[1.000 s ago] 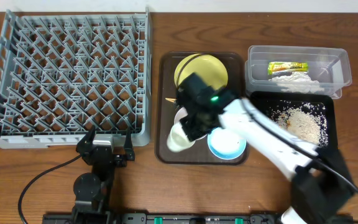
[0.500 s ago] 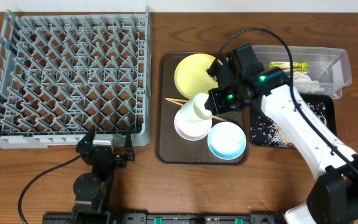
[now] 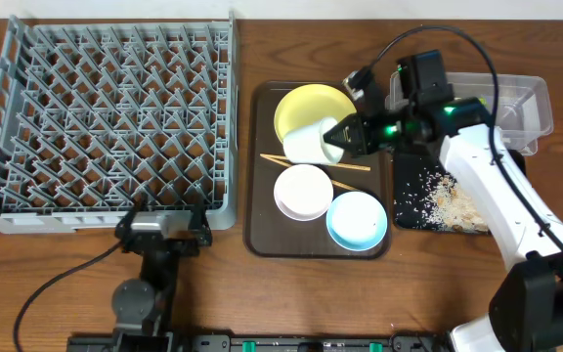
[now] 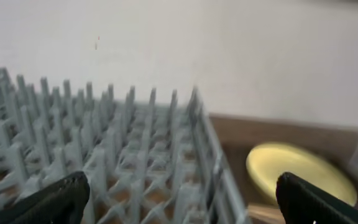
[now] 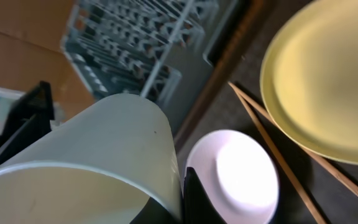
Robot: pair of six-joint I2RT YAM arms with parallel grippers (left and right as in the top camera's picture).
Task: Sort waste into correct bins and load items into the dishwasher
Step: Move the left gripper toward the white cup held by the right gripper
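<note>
My right gripper (image 3: 340, 137) is shut on the wall of a small white cup (image 3: 306, 145), held tilted on its side above the yellow plate (image 3: 313, 108) and the two chopsticks (image 3: 345, 166). In the right wrist view the cup (image 5: 98, 155) fills the left, pinched at my right gripper (image 5: 183, 198), with a white bowl (image 5: 241, 177) below. A light-blue-rimmed bowl (image 3: 357, 220) sits by the white bowl (image 3: 303, 192). Rice scraps (image 3: 454, 200) lie in the black tray (image 3: 407, 217). My left gripper (image 4: 179, 205) is open at the front edge of the grey dish rack (image 3: 115, 108).
The dishes rest on a brown serving tray (image 3: 260, 230) between the rack and the bins. The clear tub (image 3: 526, 98) stands behind the black tray, partly covered by my right arm. The left wrist view shows the rack (image 4: 104, 155) and the yellow plate (image 4: 297, 171).
My right arm has swung from the tray's front left to its back right, carrying the white cup toward the yellow plate. The white bowl and rice scraps are now uncovered. The left arm has risen slightly.
</note>
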